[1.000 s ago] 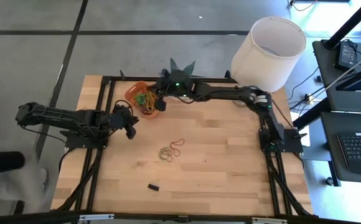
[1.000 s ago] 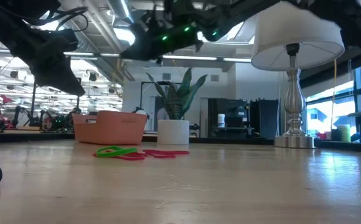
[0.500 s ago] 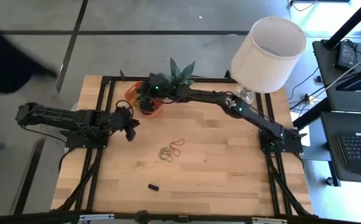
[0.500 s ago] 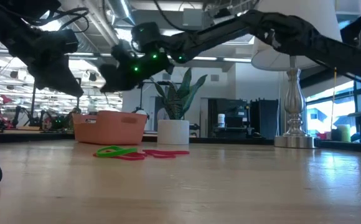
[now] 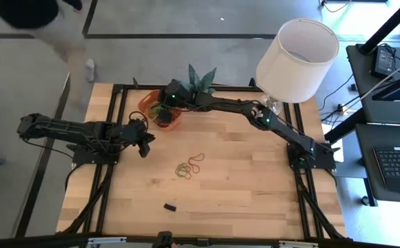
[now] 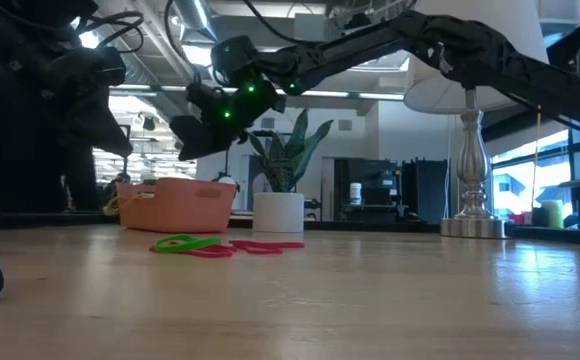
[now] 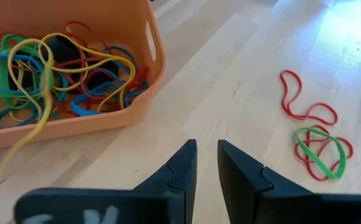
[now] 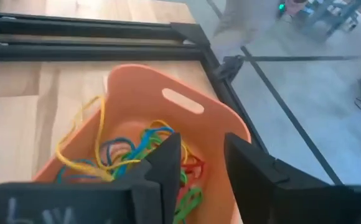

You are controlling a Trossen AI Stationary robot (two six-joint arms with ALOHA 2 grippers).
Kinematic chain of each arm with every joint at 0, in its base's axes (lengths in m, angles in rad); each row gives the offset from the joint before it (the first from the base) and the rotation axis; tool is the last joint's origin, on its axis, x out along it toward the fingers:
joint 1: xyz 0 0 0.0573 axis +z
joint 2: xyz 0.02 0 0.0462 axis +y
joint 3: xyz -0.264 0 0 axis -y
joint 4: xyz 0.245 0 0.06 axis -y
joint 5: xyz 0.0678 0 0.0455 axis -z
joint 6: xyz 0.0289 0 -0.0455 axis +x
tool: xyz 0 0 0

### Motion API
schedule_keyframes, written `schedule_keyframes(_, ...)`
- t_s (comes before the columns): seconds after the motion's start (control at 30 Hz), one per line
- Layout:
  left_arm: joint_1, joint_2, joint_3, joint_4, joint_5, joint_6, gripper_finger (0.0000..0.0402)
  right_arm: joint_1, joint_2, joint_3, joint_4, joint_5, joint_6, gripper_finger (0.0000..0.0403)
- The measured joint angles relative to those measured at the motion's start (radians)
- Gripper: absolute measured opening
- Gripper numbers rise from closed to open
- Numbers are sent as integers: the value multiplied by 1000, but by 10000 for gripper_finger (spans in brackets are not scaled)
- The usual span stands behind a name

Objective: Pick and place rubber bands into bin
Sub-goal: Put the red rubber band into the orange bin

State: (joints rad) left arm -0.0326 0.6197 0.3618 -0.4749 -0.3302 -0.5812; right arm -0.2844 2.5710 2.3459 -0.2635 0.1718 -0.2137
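While the right gripper [image 5: 161,114] hangs over the bin [image 5: 147,105] at the table's far edge, its fingers [image 8: 165,163] parted with nothing between them, we see the remaining rubber bands [image 5: 189,165] lying loose on the bare wood near the middle of the table [image 5: 255,186], well apart from it and toward the near side. The cluster stretches slantwise, a red loop [image 7: 305,103] at one end and a green one [image 7: 319,151] laid over red at the other. We judge the left gripper [image 5: 145,146] the nearer of the two: it waits just beside the bin on the left, its dark fingers [image 7: 182,167] drawn close with a narrow gap and nothing in it, and the bands lie ahead of it and off to one side. The right arm would have to fold back across the table to reach them.

Inside the bin lies a tangle of yellow, blue, green and red bands [image 8: 131,152] (too knotted for us to count). From above, the right gripper covers part of the tray. At table height the loose bands flatten into one green-and-red streak [image 6: 192,244], so we cannot tell how many remain. A small dark object [image 5: 169,206] near the front edge is too small for us to identify.
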Motion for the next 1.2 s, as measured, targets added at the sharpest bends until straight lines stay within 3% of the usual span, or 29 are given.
schedule_keyframes(0.33, 0, 0, 0, 1, 31, 12, 59, 35, -81, 10, -163, -1, 36, 117)
schedule_keyframes(0.63, 0, -1, 15, 0, 68, 73, 59, 53, -204, 11, -438, -79, 132, 10)
schedule_keyframes(0.83, 1, -1, 61, -8, 59, 169, 59, 98, -224, 10, -627, -76, 183, 6)
schedule_keyframes(1.2, 16, 0, 103, -24, 60, 183, 58, 217, -234, -41, -747, -76, 205, 3)
